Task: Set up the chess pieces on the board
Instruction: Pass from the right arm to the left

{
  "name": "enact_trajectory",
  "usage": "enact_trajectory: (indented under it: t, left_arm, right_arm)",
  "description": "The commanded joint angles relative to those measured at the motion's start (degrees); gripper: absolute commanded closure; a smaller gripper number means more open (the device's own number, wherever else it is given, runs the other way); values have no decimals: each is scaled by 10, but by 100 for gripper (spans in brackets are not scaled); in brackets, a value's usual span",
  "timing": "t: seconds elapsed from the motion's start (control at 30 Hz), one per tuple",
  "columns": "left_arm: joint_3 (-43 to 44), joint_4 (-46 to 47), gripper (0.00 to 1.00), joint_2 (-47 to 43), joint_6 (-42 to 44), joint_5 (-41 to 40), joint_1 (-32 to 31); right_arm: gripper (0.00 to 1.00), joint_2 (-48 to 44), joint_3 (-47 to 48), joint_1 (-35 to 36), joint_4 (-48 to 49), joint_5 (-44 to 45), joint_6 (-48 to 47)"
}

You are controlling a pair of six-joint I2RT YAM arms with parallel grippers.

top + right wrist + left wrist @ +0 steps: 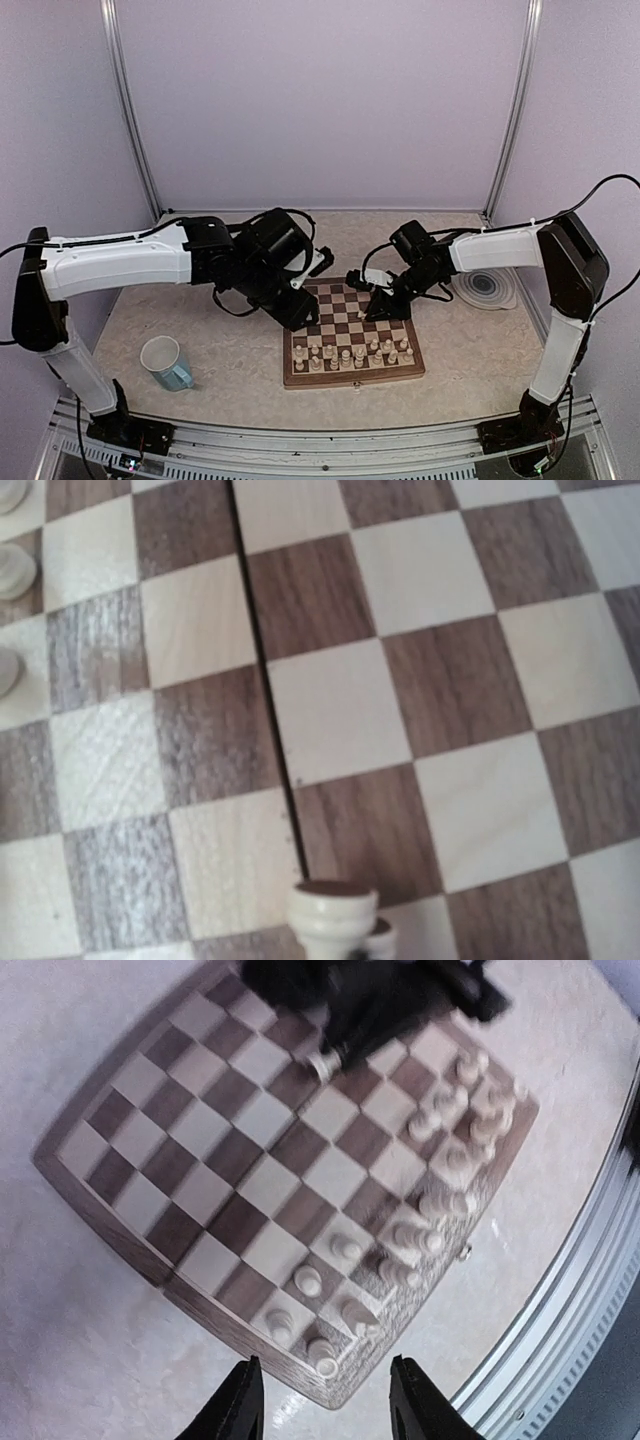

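One pale mug (166,362) stands on the speckled surface (222,345) at the far left, well apart from everything else. Next comes the left tool (322,1402), hanging over the left edge of the board (345,303); its wrist view shows both fingers (236,1406) spread apart with nothing between them. The board lies flat at the middle of the surface, its fold seam running across it. Most chess pieces (352,352) stand in two rows along the board's near edge, by the arm bases, and the far squares are bare. Over the middle-right squares the right tool (378,312) points down, clamped on two cream held pieces (325,1063). In the right wrist view those pieces sit at the bottom of the picture, just beside the seam; whether they touch the board I cannot tell. Farthest right, a round grey ringed plate (484,288) lies on the surface near the board's right side, apart from it.
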Motion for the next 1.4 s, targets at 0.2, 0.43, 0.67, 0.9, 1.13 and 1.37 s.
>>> enact_trajectory:
  t: [0.2, 0.43, 0.67, 0.9, 1.13, 1.37]
  left_arm:
    - [-141, 431, 49, -69, -99, 77, 105]
    - [-156, 538, 48, -21, -122, 136, 107]
    - [-144, 549, 48, 33, -154, 196, 104]
    - [-130, 575, 53, 82, -183, 255, 103]
    - [-119, 597, 65, 107, -195, 293, 104]
    - [-121, 621, 84, 120, -207, 320, 104]
  right_arm:
    - [89, -59, 35, -2, -43, -58, 16]
    - [89, -74, 53, -17, -48, -109, 26]
    - [88, -87, 67, -16, -66, -127, 18]
    - [88, -94, 72, -16, -69, -145, 19]
    - [87, -97, 67, -12, -75, -147, 13]
    - [87, -100, 62, -11, -75, -147, 11]
